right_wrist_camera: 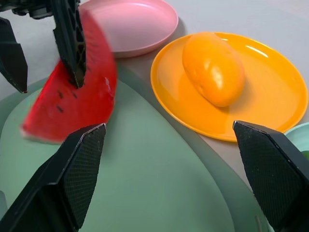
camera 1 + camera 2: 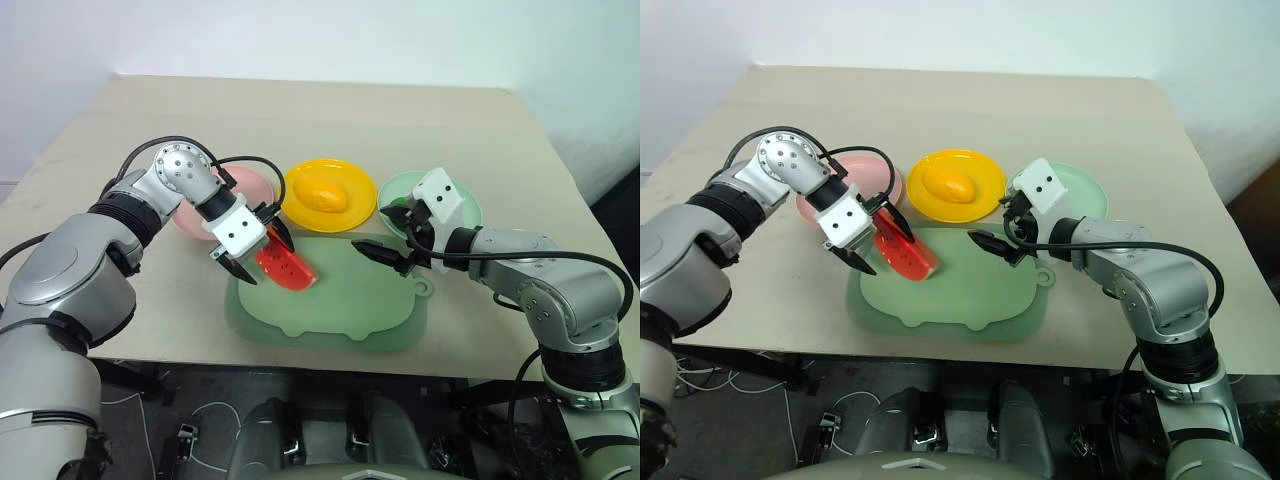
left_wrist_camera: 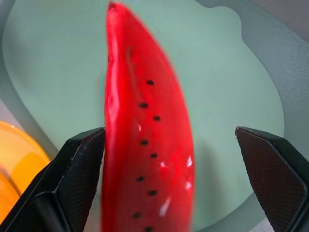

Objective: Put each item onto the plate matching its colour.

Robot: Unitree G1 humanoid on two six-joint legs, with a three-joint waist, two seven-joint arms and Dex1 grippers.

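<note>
The watermelon wedge (image 2: 285,265) stands on edge on the pale green mat (image 2: 330,315), near the mat's side closest to the pink plate (image 2: 250,185), with your left gripper (image 2: 258,250) straddling it — fingers spread wide, one black finger (image 3: 79,169) just beside the red flesh, the other well clear, nothing yet clamped. The mango (image 2: 325,195) already sits on the yellow plate (image 2: 300,180), and a small green fruit (image 2: 400,213) appears to lie on the mint plate (image 2: 465,205), partly hidden behind your right gripper (image 2: 385,240), which hovers empty with fingers parted over the mat's edge. The step in hand looks like the wedge's pickup: you need to close on its flat sides, lift, and carry it the short way to the pink plate. No brand, label or writing can be read on anything on the table (image 2: 330,110).
</note>
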